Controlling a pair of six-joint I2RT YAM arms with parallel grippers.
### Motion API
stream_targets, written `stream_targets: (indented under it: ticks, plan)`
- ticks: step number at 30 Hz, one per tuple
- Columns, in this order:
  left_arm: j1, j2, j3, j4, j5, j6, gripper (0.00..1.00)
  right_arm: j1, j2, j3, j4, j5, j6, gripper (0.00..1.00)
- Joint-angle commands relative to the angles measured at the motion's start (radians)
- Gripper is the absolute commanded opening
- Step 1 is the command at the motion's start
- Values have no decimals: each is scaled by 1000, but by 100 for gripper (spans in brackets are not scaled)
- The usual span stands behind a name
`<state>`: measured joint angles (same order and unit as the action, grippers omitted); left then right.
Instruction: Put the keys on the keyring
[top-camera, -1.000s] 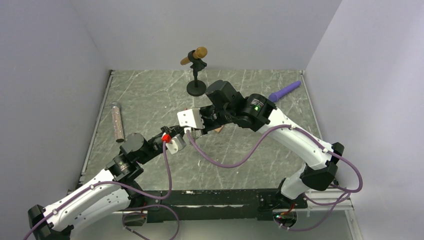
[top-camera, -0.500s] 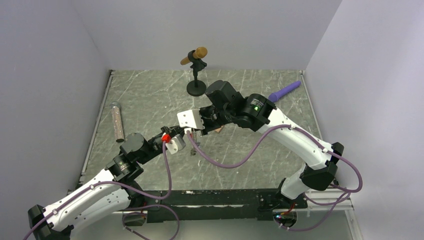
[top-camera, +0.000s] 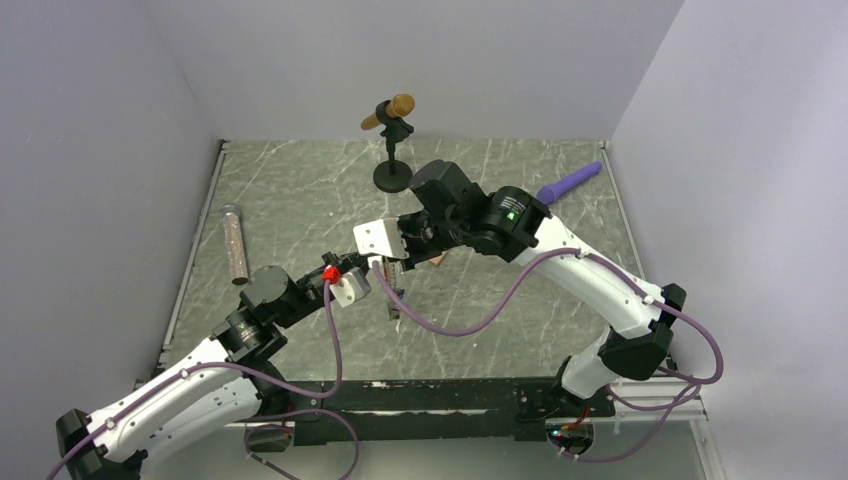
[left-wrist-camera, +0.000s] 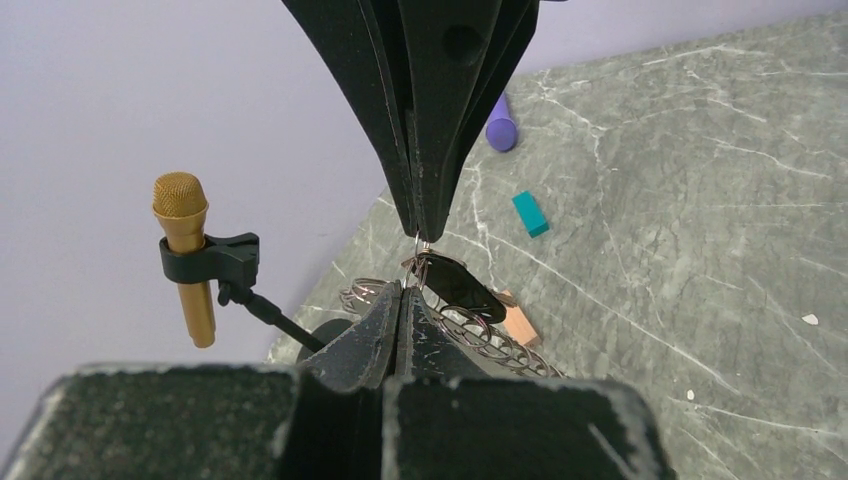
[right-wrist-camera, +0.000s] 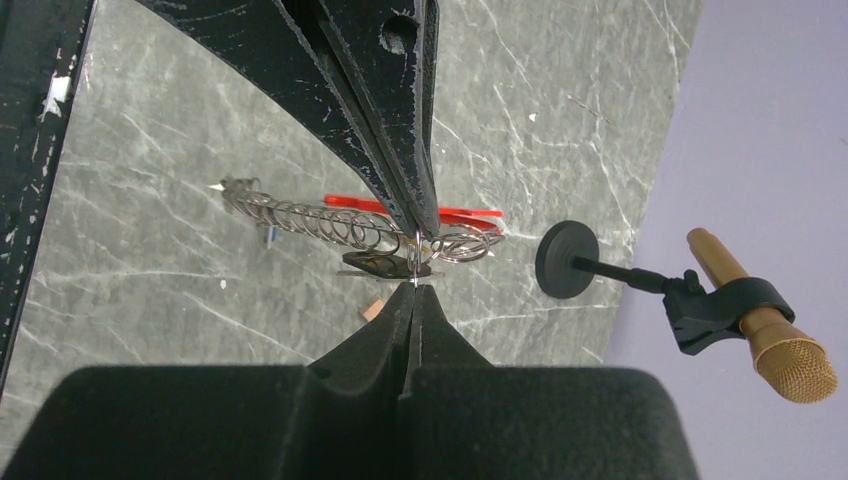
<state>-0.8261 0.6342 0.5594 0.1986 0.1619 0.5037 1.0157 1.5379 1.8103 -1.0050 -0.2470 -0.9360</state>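
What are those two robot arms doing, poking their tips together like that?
They are trying to get a tiny black-headed key onto the keyring. The left gripper and right gripper are both shut and meet tip to tip, seemingly pinching the keyring up off the table. The key hangs right at a small silvery ring between the tips.

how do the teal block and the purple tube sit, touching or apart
Apart. The left wrist view shows bare table between the teal block and the purple tube.
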Motion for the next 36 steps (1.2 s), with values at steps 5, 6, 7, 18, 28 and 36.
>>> stream_targets:
  ticks: [5,6,7,18,28,36]
  plan:
    - [6,14,29,66,64,-55,0,3,7,57,4,-27,-12,0]
    - [7,15,30,64,66,-57,0,3,8,60,2,-30,-11,0]
    - [7,16,31,63,67,-57,0,2,9,61,1,-33,-9,0]
    - [9,22,37,58,72,-62,0,2,17,62,3,-57,12,0]
    - [10,14,36,58,68,-61,0,2,28,50,6,-55,18,0]
    - [11,13,36,58,77,-62,0,2,32,31,8,-47,12,0]
